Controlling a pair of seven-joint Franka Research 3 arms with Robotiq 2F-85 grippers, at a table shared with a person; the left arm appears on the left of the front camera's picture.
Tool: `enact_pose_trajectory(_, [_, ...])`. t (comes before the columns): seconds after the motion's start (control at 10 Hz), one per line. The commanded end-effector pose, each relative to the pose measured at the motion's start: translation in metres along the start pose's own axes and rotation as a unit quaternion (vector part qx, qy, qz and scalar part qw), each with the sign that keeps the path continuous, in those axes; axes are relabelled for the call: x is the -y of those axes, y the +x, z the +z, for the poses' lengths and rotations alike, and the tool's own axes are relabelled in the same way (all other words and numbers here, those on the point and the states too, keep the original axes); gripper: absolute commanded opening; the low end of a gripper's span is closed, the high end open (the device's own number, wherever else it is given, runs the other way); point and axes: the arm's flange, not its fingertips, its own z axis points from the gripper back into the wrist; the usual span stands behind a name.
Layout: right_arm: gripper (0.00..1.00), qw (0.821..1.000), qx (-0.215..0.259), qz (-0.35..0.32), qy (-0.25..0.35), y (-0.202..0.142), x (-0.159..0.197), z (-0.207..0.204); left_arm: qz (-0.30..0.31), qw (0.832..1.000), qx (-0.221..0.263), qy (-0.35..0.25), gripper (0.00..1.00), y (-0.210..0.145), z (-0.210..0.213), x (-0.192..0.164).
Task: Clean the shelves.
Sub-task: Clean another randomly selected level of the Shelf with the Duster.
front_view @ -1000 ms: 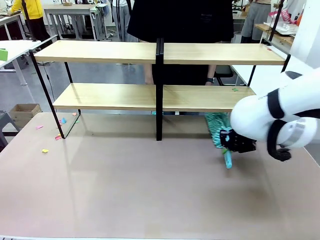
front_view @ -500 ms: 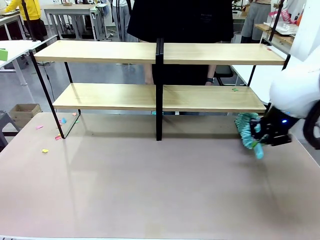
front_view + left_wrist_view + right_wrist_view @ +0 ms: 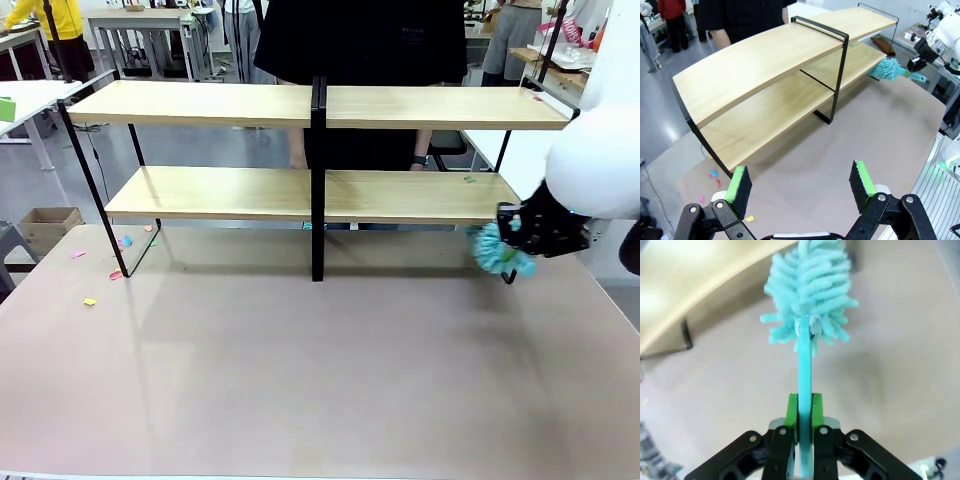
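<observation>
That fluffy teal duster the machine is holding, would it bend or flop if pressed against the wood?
The duster head looks like soft shaggy strands, so it would probably squash and splay against the shelves. Its thin handle runs straight out from the right hand, so it seems fairly stiff, though perhaps springy. Pinched at the handle's end without sagging, it is likely light.

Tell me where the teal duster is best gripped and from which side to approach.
Grip the duster by its thin straight handle, coming from the bare end opposite the fluffy head. The right gripper does so now, pads shut across the handle; the head looks too soft to pinch firmly.
</observation>
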Motion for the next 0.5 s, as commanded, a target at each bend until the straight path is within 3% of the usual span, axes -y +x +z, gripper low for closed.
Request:
enact_pose_trajectory(0.0, [0.12,0.992,-0.059,0.043,0.103,-0.052,0.036,-0.023,0.001,1.000,-0.004,0.005,1.00,0.000,0.000,0.001])
enact_pose_trajectory(0.2, [0.12,0.979,-0.115,0.055,0.159,-0.050,0.044,-0.012,0.001,1.000,-0.004,0.005,1.00,0.000,0.000,0.001])
enact_pose_trajectory(0.4, [0.12,0.947,-0.208,0.097,0.226,-0.046,0.062,0.012,0.001,1.000,-0.004,0.005,1.00,0.000,0.000,0.001])
